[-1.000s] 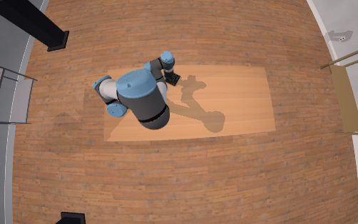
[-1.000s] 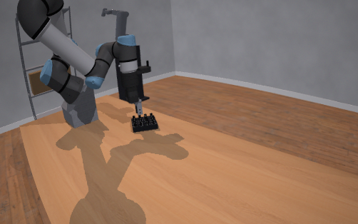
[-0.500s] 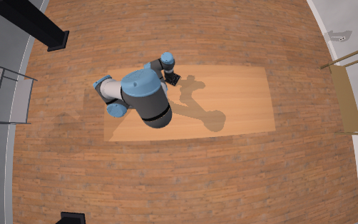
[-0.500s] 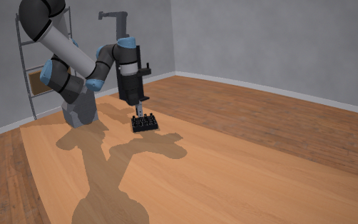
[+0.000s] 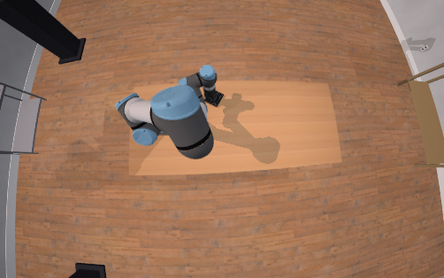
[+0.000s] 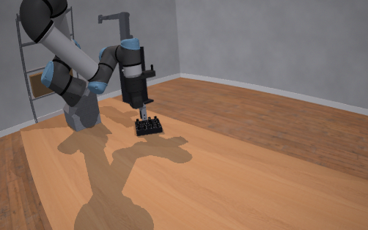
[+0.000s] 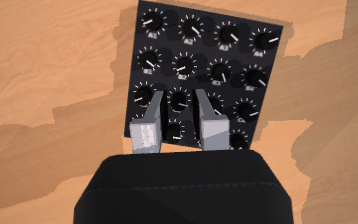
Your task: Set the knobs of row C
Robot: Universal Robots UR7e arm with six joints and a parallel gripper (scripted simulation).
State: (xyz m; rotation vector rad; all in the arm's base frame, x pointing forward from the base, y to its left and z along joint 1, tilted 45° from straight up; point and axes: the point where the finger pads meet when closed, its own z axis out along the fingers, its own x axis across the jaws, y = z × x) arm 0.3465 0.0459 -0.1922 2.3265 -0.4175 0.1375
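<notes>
On the bench (image 5: 305, 128) (image 6: 227, 172) (image 7: 60, 60), the knob box (image 5: 217, 97) (image 6: 149, 130) (image 7: 165, 77) is set down near the arm (image 5: 182, 130) (image 6: 70, 51), whose wrist is held above it. The end effector (image 6: 144, 119) (image 7: 180, 105) is pointed down, its fingers parted partway, with nothing seen to be gripped. Between the fingertips in the wrist view, knob C2 (image 7: 178, 101) is framed; whether it is touched cannot be told.

In that view, row A is placed farthest from the end effector's body. The line of A1 (image 7: 153, 21) is aimed down and left, and that of C1 (image 7: 144, 96) is turned much the same way. A2 (image 7: 191, 29) is pointed down and right, while the line on C2 is laid more nearly level toward the right. A3 (image 7: 229, 34) is also directed down and right; C3 (image 7: 214, 105) is partly hidden by a finger. The lines of A4 (image 7: 264, 41) and C4 (image 7: 246, 111) are both slanted right and slightly up. Much of row D is covered by the fingers.
</notes>
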